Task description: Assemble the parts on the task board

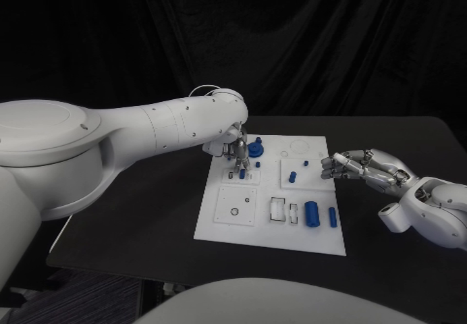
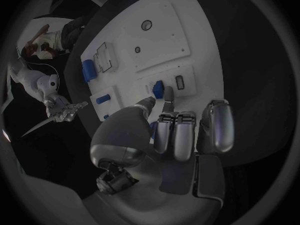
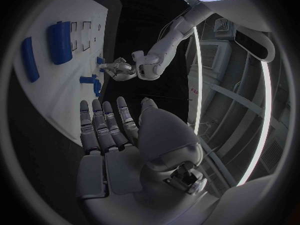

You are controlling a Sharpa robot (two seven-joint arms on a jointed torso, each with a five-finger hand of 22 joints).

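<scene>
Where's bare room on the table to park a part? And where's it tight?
Free: black table between the task board and the near-left edge, and the strip below the right hand. Crowded: the board's far end, where the left hand works among blue parts.

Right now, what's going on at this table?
A two-armed robot is assembling small blue parts on a white board. The left robot hand is down over the board's far left section, its fingers at a small blue piece in a slot there; whether it grips it I cannot tell. The right robot hand hovers open beside the board's right edge, holding nothing. Two larger blue parts lie near the board's front right.
</scene>
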